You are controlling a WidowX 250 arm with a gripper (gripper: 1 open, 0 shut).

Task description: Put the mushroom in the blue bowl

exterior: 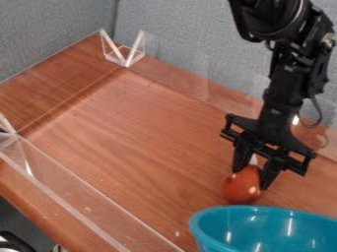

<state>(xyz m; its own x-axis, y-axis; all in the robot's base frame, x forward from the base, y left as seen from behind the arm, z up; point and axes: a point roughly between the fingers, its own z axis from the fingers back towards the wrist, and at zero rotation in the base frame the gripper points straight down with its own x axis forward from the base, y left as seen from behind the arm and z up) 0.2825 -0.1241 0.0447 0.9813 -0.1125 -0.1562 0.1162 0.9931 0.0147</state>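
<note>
On camera, I have the gripper [251, 177] pointing down at the right side of the table [125, 133], fingers pinching the mushroom [241, 185]. Red cap faces me; pale stem shows between the fingertips. Mushroom sits just behind the bowl [263, 231], outside it. Bowl: blue, at the near edge of my view, partly cut off. Arm [297, 79] black, reaching from above.
</note>
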